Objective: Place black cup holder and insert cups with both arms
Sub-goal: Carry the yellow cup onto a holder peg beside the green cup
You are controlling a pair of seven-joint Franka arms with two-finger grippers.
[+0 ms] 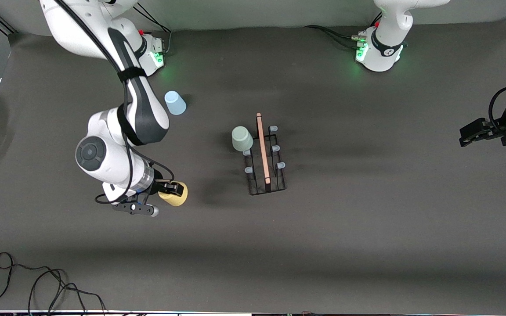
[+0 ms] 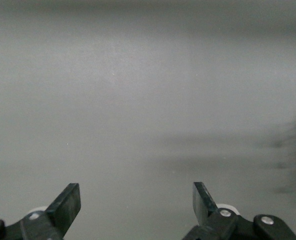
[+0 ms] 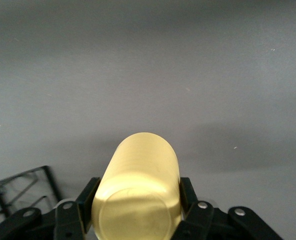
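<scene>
**Yellow cup gripped; holder mid-bench**

Right gripper (image 1: 170, 188) pinches the matte yellow cup (image 3: 140, 192), tilted. Holder (image 1: 265, 158) stands mid-bench, mint cup (image 1: 241, 138) on a peg; blue cup (image 1: 175, 102) near the right arm's base. Left gripper (image 2: 136, 205) waits spread at the bench edge, bare bench around it.

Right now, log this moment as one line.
right gripper: shut on yellow cup | left gripper: open, waiting | mint cup: on holder

Looks like a robotics lab: two white arms (image 1: 117, 114) with green-lit bases (image 1: 378, 55) bolted onto a table (image 1: 367, 219) under plain grey cloth, loose cables (image 1: 37, 285) trailing on the cloth near the camera.
</scene>
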